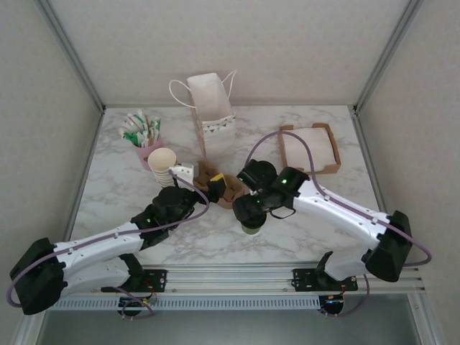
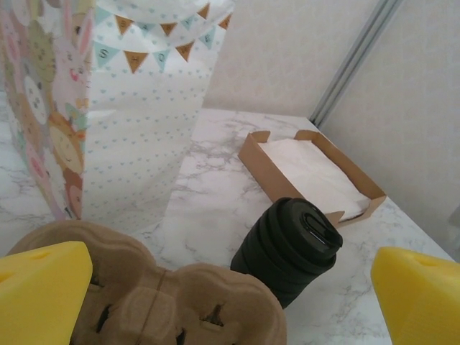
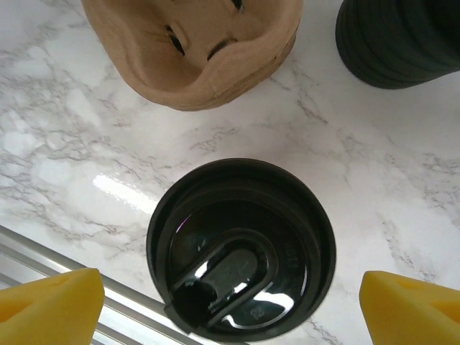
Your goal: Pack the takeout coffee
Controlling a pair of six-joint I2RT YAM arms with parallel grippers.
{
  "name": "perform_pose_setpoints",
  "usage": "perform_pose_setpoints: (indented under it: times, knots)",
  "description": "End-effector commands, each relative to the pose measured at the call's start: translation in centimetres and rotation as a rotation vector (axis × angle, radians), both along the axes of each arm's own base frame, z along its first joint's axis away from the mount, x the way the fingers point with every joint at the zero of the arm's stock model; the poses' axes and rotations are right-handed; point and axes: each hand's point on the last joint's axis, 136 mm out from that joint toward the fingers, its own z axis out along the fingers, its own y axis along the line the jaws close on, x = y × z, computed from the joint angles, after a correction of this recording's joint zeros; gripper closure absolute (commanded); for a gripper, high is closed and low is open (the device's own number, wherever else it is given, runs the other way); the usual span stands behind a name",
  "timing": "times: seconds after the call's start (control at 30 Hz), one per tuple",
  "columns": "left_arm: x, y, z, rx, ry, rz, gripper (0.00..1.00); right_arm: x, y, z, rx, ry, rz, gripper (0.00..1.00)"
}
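step: we judge it the pick-up | takeout coffee (image 3: 241,248): upright on table (image 3: 57,144), just beside cup carrier (image 3: 194,50) | right fingers (image 3: 50,309): apart, flanking lid | left fingers (image 2: 39,287): apart over carrier | next: we lower, clamp the cup's sides

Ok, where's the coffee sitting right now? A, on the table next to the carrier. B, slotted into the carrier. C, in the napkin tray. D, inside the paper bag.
A: the coffee stands on the bare table, with marble showing between it and the carrier, so it is not in one of the slots.
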Motion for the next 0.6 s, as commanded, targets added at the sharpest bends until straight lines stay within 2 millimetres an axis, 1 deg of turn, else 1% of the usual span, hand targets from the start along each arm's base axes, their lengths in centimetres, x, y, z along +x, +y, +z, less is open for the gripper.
perform_pose_setpoints:
  times: [0.0, 0.1, 0.2, 0.27, 0.4, 0.43, 0.5, 0.53, 0.57]
  knots:
    - [0.3, -2.0, 0.6, 0.005, 0.048, -0.072, 0.01, -0.3, -2.3, 1.5, 0.035, -0.042, -0.059, 0.1]
    - [-0.2, -3.7, -1.0, -0.008, 0.174, -0.142, 0.06, -0.8, -3.8, 1.5, 0.11, -0.038, -0.111, 0.16]
    - [-1.4, -5.2, -2.7, -0.014, 0.299, -0.206, 0.17, -1.0, -5.2, 1.0, 0.207, -0.014, -0.168, 0.26]
    - [-2.3, -5.9, -3.6, -0.016, 0.369, -0.233, 0.26, -1.2, -5.7, 0.9, 0.28, 0.003, -0.188, 0.34]
    - [-4.1, -6.6, -4.3, -0.05, 0.46, -0.276, 0.53, -1.6, -5.6, 0.4, 0.426, 0.06, -0.205, 0.58]
    - [-4.4, -6.7, -4.4, -0.059, 0.472, -0.283, 0.6, -1.6, -5.6, 0.0, 0.452, 0.08, -0.212, 0.66]
    - [-4.9, -6.6, -4.6, -0.076, 0.491, -0.286, 0.73, -1.5, -5.6, -0.6, 0.494, 0.113, -0.223, 0.78]
    - [-5.2, -6.6, -4.8, -0.091, 0.502, -0.292, 0.78, -1.3, -5.5, -0.8, 0.52, 0.127, -0.231, 0.8]
    - [-5.5, -6.7, -4.9, -0.108, 0.51, -0.304, 0.8, -1.1, -5.4, -1.1, 0.541, 0.143, -0.237, 0.8]
